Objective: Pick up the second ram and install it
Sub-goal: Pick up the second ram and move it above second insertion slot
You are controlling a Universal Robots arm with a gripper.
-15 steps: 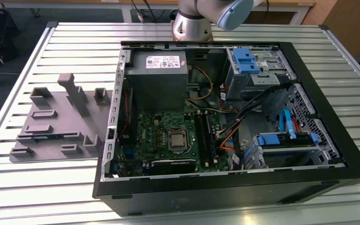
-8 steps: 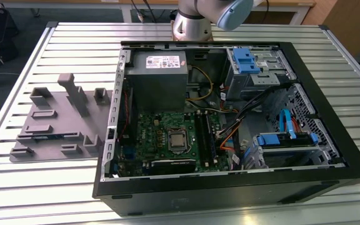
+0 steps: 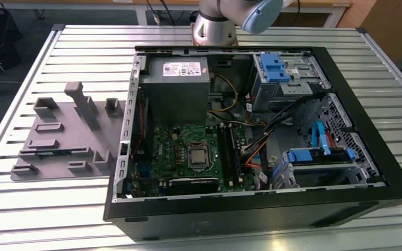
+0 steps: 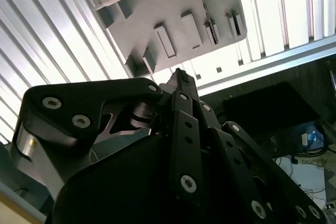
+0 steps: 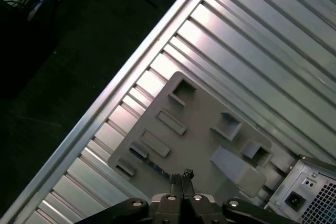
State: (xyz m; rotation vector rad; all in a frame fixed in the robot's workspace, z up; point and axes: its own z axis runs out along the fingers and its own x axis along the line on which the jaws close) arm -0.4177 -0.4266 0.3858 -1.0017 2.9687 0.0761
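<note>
The claw [image 5: 181,173], pinched shut and empty, was held over the tray [image 5: 197,116] at nine o'clock of the case [image 3: 257,214]; the ram [image 5: 155,165] was judged ungrasped, opening needed.

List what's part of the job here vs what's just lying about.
Job: ram, on edge in the tray; claw, shut; motherboard.
Lying about: power supply; cables; table.
</note>
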